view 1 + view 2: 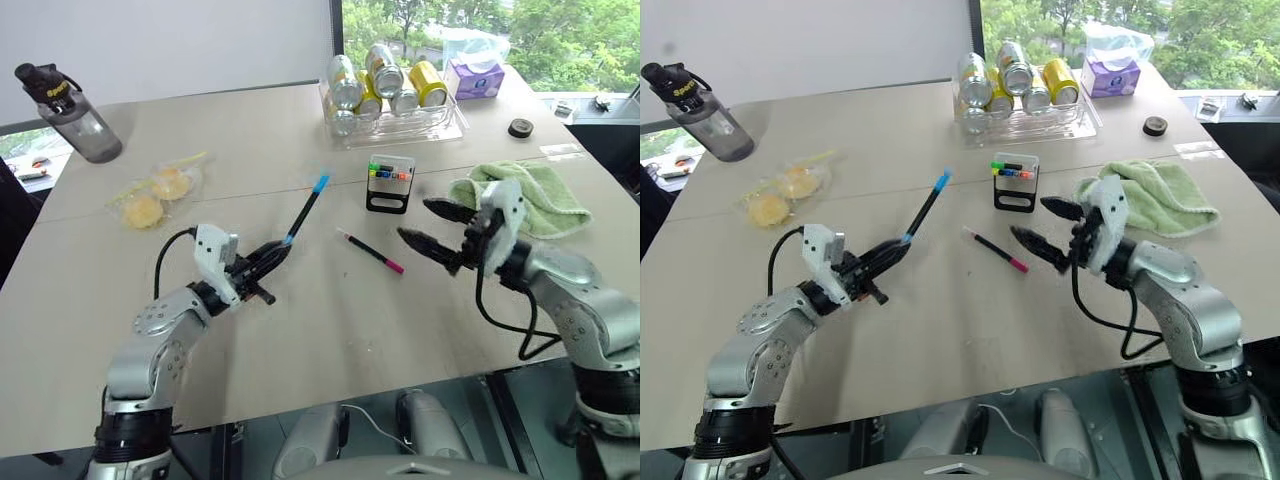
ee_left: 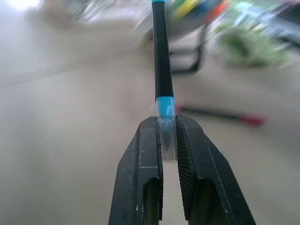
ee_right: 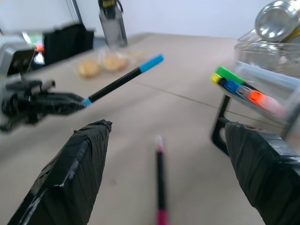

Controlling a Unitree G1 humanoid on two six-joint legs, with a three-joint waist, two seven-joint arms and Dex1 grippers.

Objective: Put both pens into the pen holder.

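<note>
Beige table (image 1: pixel 300 340) by window; left gripper (image 1: pixel 272 254) clamps blue pen (image 1: pixel 305 212), right gripper (image 1: pixel 432 226) spread

Blue-capped pen (image 1: pixel 304 212) black; pink-tipped pen (image 1: pixel 370 251) black; cloth (image 1: pixel 535 195) green.

The left arm reaches forward over the table with the elbow bent and the forearm angled toward the middle. Its wrist carries a white camera block, and the left gripper (image 1: pixel 268 257) points roughly level, forward and toward the right arm. Its two black fingers (image 2: pixel 145 159) are pressed together on the tip end of the blue pen (image 1: pixel 305 211), which sticks out past them up off the table. The right arm comes in from the other side, elbow bent, forearm angled toward the middle. The right gripper (image 1: pixel 432 228) points level toward the left arm, its two fingers (image 3: pixel 84 164) spread wide apart with nothing between them.
</note>
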